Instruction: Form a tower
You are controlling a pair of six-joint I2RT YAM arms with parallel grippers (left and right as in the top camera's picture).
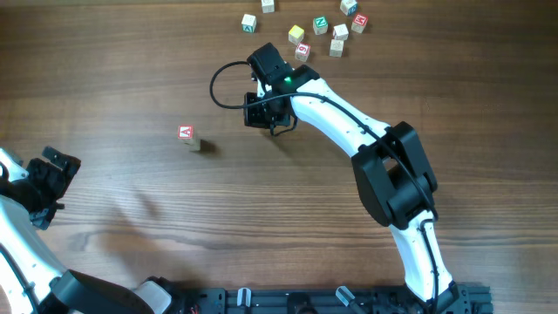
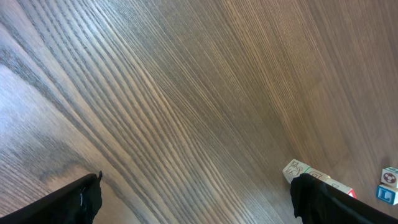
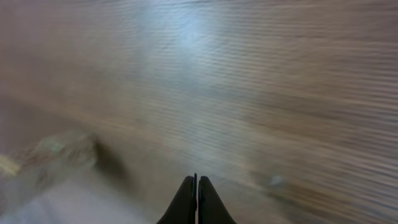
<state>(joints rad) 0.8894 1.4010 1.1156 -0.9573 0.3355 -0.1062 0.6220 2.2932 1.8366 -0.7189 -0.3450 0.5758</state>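
Observation:
The tower [image 1: 187,136] stands alone on the wooden table, left of centre: a cube with a white top and a red mark, and two pale cubes under it. My right gripper [image 1: 255,113] hovers a short way to the tower's right. In the blurred right wrist view its fingertips [image 3: 196,182] are pressed together with nothing between them. A blurred pale shape [image 3: 56,149] lies at that view's left. My left gripper [image 1: 48,181] is far off at the table's left edge. It stands open [image 2: 199,199] over bare wood.
Several loose letter cubes [image 1: 321,30] lie scattered at the table's back edge, behind the right arm. In the left wrist view a white cube with a drawing [image 2: 297,169] peeks from behind the right finger, with a blue one [image 2: 388,186] at the frame's edge.

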